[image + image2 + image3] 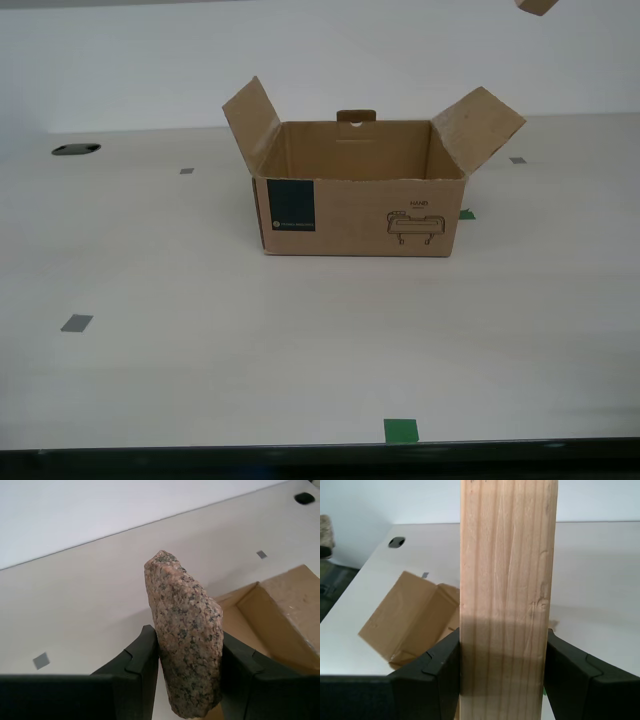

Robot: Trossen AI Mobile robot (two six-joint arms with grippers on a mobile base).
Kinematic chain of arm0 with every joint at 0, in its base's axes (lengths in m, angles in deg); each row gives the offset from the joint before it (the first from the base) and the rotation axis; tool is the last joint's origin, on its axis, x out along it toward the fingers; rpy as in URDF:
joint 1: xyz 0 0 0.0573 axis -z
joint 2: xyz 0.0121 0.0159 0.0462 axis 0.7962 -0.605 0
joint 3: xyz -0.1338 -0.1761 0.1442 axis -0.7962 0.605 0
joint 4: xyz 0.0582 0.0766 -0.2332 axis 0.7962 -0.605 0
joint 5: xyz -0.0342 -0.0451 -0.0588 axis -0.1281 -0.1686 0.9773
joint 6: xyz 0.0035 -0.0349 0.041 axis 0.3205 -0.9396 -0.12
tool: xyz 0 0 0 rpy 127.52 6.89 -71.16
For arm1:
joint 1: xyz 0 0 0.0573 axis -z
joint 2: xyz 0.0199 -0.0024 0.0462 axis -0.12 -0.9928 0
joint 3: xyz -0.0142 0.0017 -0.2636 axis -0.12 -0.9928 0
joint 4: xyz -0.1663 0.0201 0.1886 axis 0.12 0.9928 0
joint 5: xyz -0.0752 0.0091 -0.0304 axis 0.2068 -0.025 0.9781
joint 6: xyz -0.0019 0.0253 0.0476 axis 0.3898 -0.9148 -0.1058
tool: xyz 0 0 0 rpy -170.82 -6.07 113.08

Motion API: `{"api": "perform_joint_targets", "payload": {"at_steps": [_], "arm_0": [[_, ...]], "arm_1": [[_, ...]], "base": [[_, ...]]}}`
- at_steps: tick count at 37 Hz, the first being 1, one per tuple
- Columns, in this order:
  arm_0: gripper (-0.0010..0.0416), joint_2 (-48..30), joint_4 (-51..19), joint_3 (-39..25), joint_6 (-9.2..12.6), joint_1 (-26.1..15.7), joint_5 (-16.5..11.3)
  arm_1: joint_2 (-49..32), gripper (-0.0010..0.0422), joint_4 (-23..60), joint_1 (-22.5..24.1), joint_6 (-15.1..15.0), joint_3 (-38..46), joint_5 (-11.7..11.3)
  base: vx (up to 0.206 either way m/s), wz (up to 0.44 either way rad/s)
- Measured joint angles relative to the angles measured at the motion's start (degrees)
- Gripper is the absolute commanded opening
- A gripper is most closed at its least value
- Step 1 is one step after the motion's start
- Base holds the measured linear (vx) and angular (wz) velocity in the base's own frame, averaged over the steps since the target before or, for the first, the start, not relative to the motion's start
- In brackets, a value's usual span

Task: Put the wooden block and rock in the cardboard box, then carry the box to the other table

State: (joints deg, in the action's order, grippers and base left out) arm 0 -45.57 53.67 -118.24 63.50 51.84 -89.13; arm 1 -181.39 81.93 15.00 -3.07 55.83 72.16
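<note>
Little of the robot shows. In the second wrist view, my second gripper (pixel 189 672) appears as two matte black fingers (pixel 140 672) with flat inner faces and stepped, angular outer edges, rising from a broad black body that fills the frame's lower strip. In the first wrist view, my first gripper (pixel 504 672) looks the same: black, blocky fingers (pixel 440 672) with a notched step along each shoulder. No cables, screws or markings are visible.

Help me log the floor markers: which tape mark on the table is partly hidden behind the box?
The green tape mark peeking out at the cardboard box's corner on the exterior view's right; the others lie fully exposed.
</note>
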Motion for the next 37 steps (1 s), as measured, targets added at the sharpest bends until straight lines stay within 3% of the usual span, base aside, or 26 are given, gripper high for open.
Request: {"api": "perform_joint_targets", "payload": {"at_steps": [7, 10, 23, 37], "arm_0": [[-0.0001, 0.0, 0.8, 0.0, 0.0, -3.5, -0.2], [-0.0001, 0.0, 1.4, 0.0, 0.0, -4.3, -0.2], [-0.0001, 0.1, 3.8, 2.4, 0.6, -7.9, -0.2], [-0.0001, 0.0, 18.0, 11.0, 5.7, -14.4, -0.1]], "arm_1": [[0.0, 0.0, -2.0, 4.5, -5.8, 0.0, 0.0], [0.0, 0.0, -3.0, 6.1, -6.4, 0.0, 0.0], [0.0, -0.0001, -10.8, 10.6, -6.3, -3.3, 0.0], [-3.0, 0.0, -13.5, 12.3, -3.0, -8.0, 0.0]], "base": [[0.0, 0.0], [0.0, 0.0], [0.0, 0.0], [0.0, 0.0]]}}
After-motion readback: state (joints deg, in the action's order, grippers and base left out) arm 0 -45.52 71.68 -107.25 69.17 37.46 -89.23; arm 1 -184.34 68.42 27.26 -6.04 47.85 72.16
